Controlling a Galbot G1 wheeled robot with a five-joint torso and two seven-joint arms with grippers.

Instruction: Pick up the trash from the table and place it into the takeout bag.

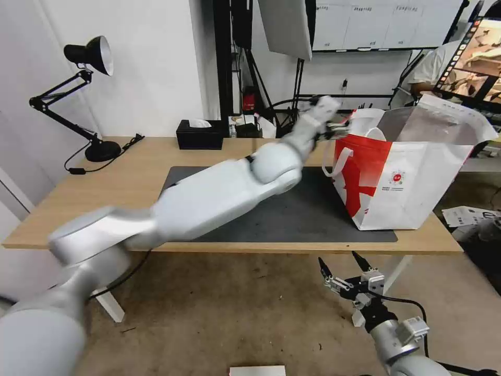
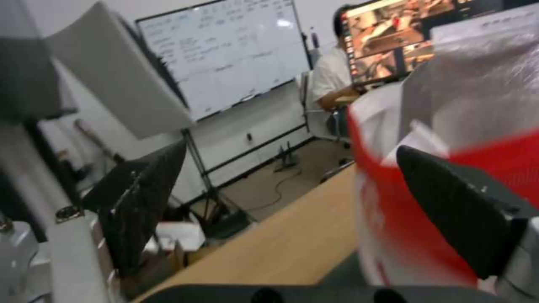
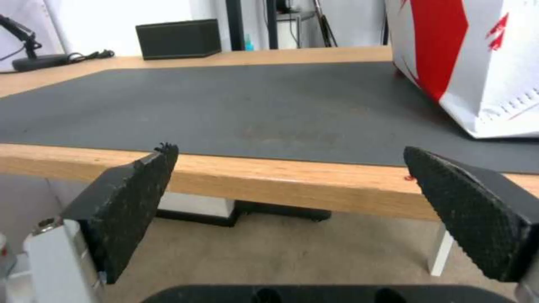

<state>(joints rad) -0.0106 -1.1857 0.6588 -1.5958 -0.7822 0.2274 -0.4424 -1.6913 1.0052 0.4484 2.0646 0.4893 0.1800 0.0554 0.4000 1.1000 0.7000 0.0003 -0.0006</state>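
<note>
The takeout bag stands open at the right end of the table, white with a red panel and foil lining. My left arm reaches across the dark mat. Its gripper hangs at the bag's upper left rim by a loop handle. In the left wrist view this gripper is open and holds nothing, with the bag's red side just past one finger. My right gripper is below the table's front edge, open and empty. The trash is out of view.
A black tissue box sits at the table's back edge. A black desk lamp stands at the far left corner with its cable trailing. Light stands and a whiteboard are behind the table. A white box lies on the floor.
</note>
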